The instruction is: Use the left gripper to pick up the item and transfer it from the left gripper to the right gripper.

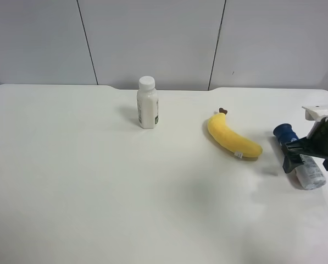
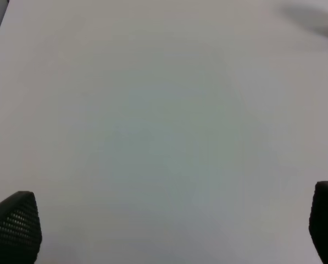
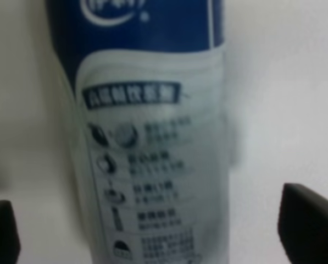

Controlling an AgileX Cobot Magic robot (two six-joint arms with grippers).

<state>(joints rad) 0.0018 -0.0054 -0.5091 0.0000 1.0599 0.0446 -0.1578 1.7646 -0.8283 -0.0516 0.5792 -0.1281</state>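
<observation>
Right end effector (image 3: 153, 225): jaws spread wide on either side of the can (image 3: 147, 137), tips clear of its body, so nothing gripped as far as I can tell. In the exterior high view it sits low over the can (image 1: 298, 157), which lies on its side on the table (image 1: 98, 192) at that view's right edge, blue cap toward the back wall, printed silvery end toward the camera. Left end effector (image 2: 169, 231): jaws wide, nothing between them, only bare table below; the arm itself isn't visible in the exterior high view. Plush banana (image 1: 232, 136) lies near the can, apart from it; small white bottle (image 1: 147, 103) stands upright further off, not involved. My read: the can is down at the right arm's side, so the handover looks done and this is the release. Next move: lift the right end effector straight up and clear without nudging the can, which could roll.
</observation>
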